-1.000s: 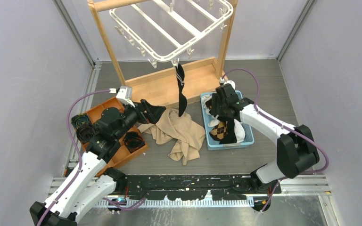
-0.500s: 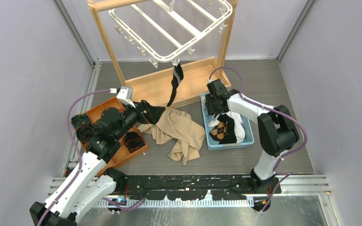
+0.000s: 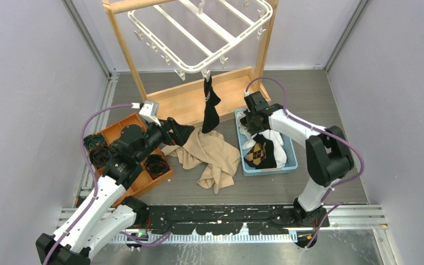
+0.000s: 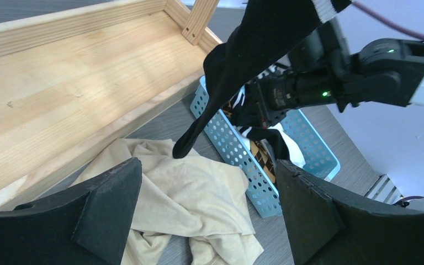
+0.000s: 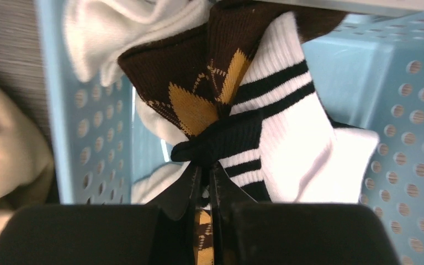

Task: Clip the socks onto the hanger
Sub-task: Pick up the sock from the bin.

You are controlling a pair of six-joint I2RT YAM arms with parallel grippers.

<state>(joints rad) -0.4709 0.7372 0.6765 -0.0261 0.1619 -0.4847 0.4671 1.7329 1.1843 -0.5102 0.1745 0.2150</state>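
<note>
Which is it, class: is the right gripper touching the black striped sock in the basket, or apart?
Touching. The right wrist view shows the right gripper pinched shut on a fold of the black striped sock inside the blue basket.
</note>
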